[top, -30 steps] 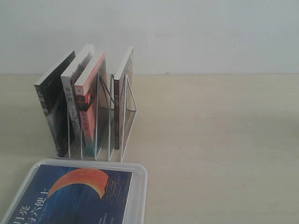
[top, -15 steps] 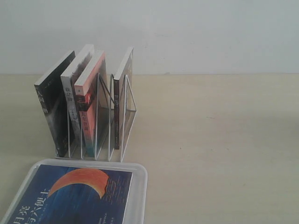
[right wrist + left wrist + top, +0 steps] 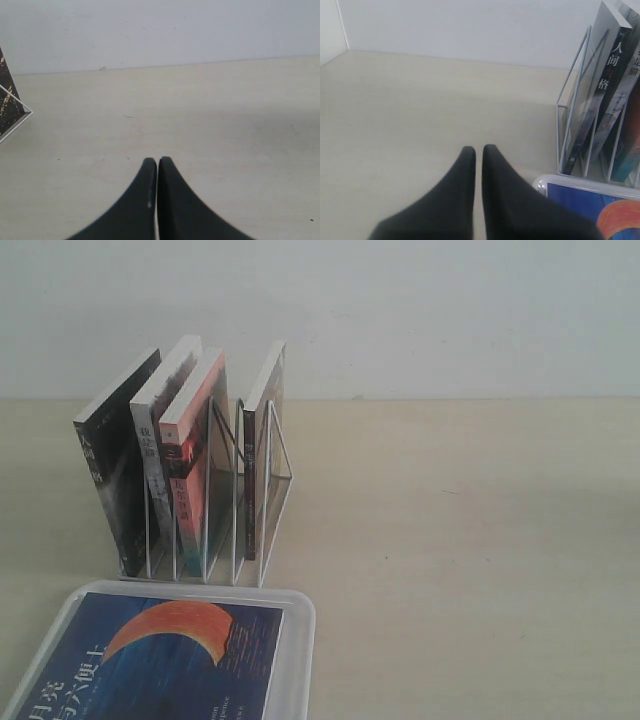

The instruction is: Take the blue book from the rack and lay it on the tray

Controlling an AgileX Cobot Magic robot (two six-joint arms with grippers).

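The blue book (image 3: 170, 665), dark blue with an orange crescent moon, lies flat, cover up, in the white tray (image 3: 302, 630) at the front left of the exterior view. Behind the tray stands the white wire rack (image 3: 255, 500) with several other books upright in it. My left gripper (image 3: 478, 150) is shut with nothing between its fingers; it hovers over bare table beside the tray's corner (image 3: 542, 181), and the blue book (image 3: 580, 202) and the rack (image 3: 570, 115) show in its view. My right gripper (image 3: 157, 161) is shut and empty over bare table. Neither gripper shows in the exterior view.
In the rack, a black book (image 3: 115, 470) leans at the left, then a white-spined book (image 3: 155, 440), a red-spined book (image 3: 190, 470) and a dark book (image 3: 262, 440) further right. A pale wall runs behind the table. Bare tabletop (image 3: 470, 560) stretches right of the rack.
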